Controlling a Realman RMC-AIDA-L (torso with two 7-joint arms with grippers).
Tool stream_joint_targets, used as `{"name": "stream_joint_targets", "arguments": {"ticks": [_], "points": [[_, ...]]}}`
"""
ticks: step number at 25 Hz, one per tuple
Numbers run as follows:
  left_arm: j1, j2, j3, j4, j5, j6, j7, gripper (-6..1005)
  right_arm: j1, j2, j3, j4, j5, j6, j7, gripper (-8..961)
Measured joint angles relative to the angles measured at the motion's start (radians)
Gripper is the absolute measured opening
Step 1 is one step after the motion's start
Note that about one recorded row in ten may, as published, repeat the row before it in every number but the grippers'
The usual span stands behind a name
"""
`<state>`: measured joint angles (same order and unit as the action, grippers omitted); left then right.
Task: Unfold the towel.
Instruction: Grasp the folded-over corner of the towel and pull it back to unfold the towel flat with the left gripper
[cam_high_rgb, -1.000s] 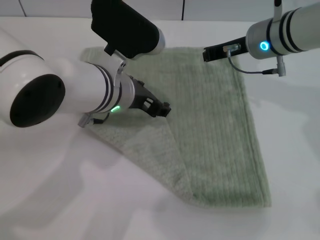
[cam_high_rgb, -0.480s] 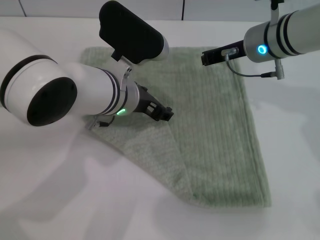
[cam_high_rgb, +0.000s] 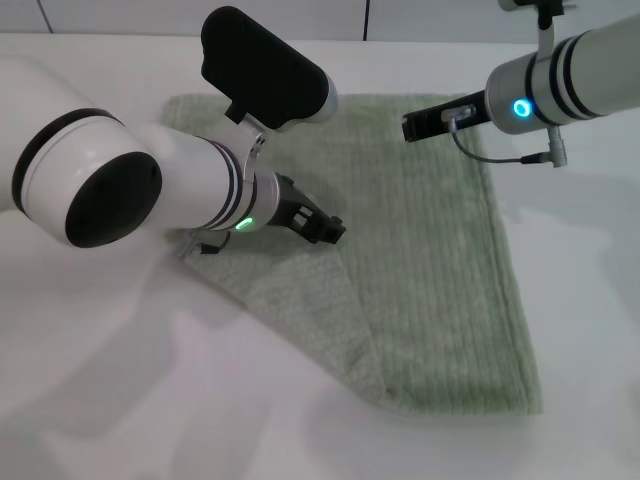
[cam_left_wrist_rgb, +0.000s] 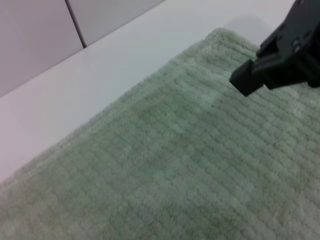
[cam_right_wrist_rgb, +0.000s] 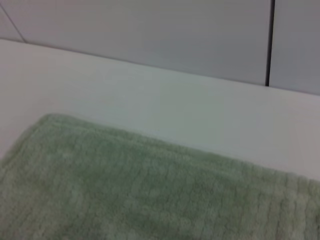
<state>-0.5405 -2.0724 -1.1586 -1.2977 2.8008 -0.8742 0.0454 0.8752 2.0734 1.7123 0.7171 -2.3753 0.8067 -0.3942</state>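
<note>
The pale green towel (cam_high_rgb: 430, 260) lies flat on the white table, with its near-left part doubled over along a diagonal crease (cam_high_rgb: 360, 320). My left gripper (cam_high_rgb: 326, 226) hovers low at the upper end of that crease, near the towel's middle. My right gripper (cam_high_rgb: 418, 124) is above the towel's far edge, right of centre. The left wrist view shows ribbed towel (cam_left_wrist_rgb: 165, 165) filling much of the frame, with the right gripper (cam_left_wrist_rgb: 252, 80) farther off over it. In the right wrist view only the towel's far corner (cam_right_wrist_rgb: 125, 190), the table and the tiled wall show.
The white table (cam_high_rgb: 580, 300) surrounds the towel on all sides. A tiled wall (cam_right_wrist_rgb: 150, 30) rises behind the table's far edge. My left arm's bulky white elbow (cam_high_rgb: 90, 190) covers the towel's left part.
The left arm swung a little to the right, and its gripper stayed close to the crease's top end. The right gripper drifted slightly left. The towel lies as before.
</note>
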Motion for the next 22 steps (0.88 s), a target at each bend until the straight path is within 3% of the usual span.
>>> {"name": "stream_joint_targets", "arguments": {"ticks": [7, 22], "points": [[0.013, 0.003, -0.024, -0.034, 0.017, 0.028, -0.001, 796, -0.029, -0.003, 0.010, 0.080, -0.002, 0.003, 0.000, -1], [0.042, 0.003, -0.033, -0.086, 0.054, 0.027, -0.015, 797, -0.044, -0.003, 0.010, 0.102, -0.033, 0.016, -0.001, -2]]}}
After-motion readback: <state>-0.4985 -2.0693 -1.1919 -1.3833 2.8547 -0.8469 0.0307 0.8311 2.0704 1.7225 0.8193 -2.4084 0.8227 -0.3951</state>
